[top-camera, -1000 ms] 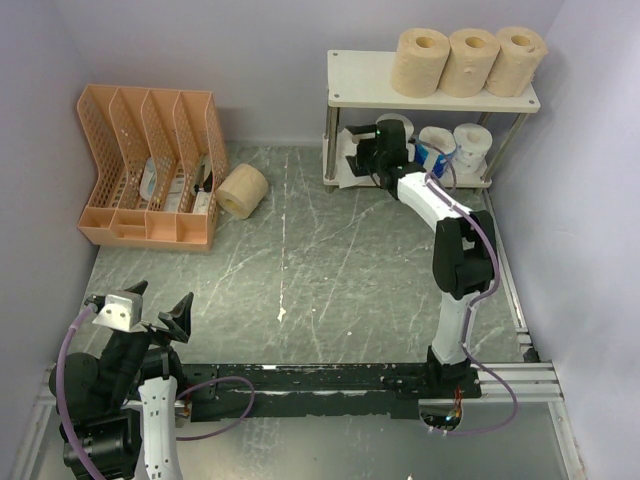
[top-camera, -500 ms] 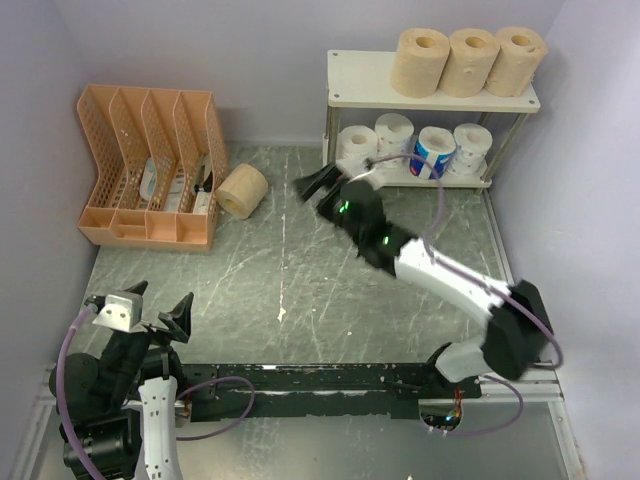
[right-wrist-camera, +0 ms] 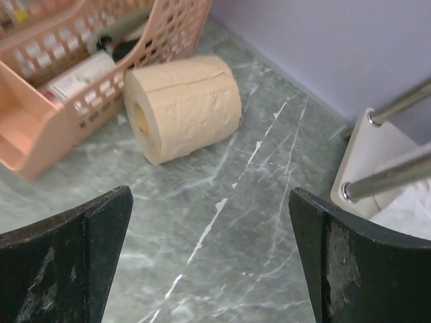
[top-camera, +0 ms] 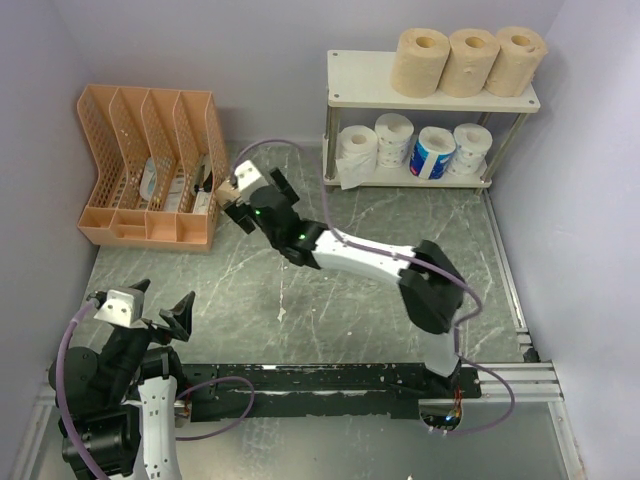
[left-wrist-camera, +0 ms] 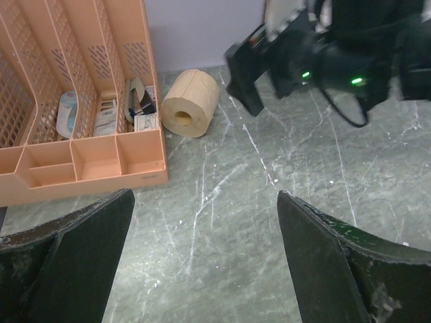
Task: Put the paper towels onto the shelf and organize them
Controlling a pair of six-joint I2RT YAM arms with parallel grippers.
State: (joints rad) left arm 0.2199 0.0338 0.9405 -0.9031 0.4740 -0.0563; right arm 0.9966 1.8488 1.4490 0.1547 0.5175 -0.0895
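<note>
Close to finished, judging by the count. Up on the shelf in the far right corner of the counter: three tan paper towels side by side on the top board, cores facing up. Four more on the lower board: two white, one blue-and-white, another white at the right end. A loose sheet trailing from the leftmost one, perhaps worth tidying.

Left to shelve, as far as can be seen: one tan roll, lying on its side near the far edge, left of the middle, just beside the orange file organizer and well apart from the shelf.

Poised just short of that roll: the right claw, spread wide, empty, not touching it. Over the near left corner: the left claw, likewise spread and empty, far from everything.

Room for the last roll: bare board on the left part of the top tier. Probably next: closing on the roll, gripping across its soft body, carrying it to the far right corner.
</note>
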